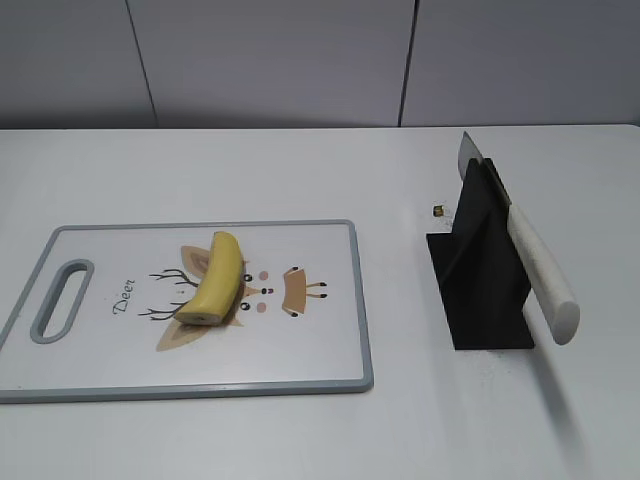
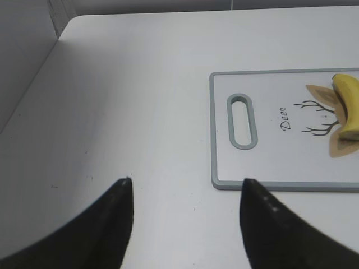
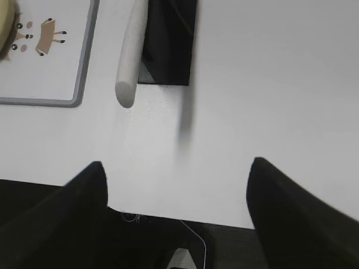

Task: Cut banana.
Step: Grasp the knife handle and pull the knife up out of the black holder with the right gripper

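A yellow banana piece (image 1: pixel 215 278) lies on the white cutting board (image 1: pixel 300 350) with a grey rim and a deer drawing, at the left of the table. A knife with a white handle (image 1: pixel 540 270) rests slanted in a black stand (image 1: pixel 480 290) at the right. In the left wrist view my left gripper (image 2: pixel 185 188) is open over bare table, left of the board (image 2: pixel 269 162), with the banana (image 2: pixel 348 103) at the frame's right edge. In the right wrist view my right gripper (image 3: pixel 176 168) is open near the table's front edge, short of the knife handle (image 3: pixel 129 61) and stand (image 3: pixel 168 45). Neither gripper shows in the exterior view.
The white table (image 1: pixel 300 170) runs back to a grey wall. A small dark object (image 1: pixel 438 210) lies left of the stand. The table's front edge (image 3: pixel 168 216) shows in the right wrist view, with a thin cable below it.
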Controlling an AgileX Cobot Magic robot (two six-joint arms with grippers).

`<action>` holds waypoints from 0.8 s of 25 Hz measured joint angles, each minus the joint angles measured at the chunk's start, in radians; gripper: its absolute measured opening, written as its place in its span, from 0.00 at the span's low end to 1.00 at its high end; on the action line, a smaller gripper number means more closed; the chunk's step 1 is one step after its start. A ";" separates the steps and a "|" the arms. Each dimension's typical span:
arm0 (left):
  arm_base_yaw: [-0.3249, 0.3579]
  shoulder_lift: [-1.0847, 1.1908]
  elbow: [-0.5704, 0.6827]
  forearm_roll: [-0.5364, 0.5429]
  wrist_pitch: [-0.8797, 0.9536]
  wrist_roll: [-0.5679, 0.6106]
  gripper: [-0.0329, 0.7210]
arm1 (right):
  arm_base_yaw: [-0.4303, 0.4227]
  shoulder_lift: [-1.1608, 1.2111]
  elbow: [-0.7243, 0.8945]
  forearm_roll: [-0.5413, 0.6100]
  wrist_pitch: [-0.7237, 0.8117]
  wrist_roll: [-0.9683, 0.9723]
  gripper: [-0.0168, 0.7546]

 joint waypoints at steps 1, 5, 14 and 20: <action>0.000 0.000 0.000 0.000 0.000 0.000 0.82 | 0.006 0.017 -0.005 -0.001 0.000 0.007 0.78; 0.000 0.000 0.000 0.000 0.000 0.000 0.82 | 0.076 0.081 -0.010 -0.018 0.000 0.025 0.78; 0.000 0.000 0.000 0.000 0.000 0.000 0.82 | 0.315 0.255 -0.060 -0.132 0.005 0.104 0.78; 0.000 0.000 0.000 0.000 0.000 0.000 0.82 | 0.381 0.441 -0.182 -0.142 0.005 0.135 0.78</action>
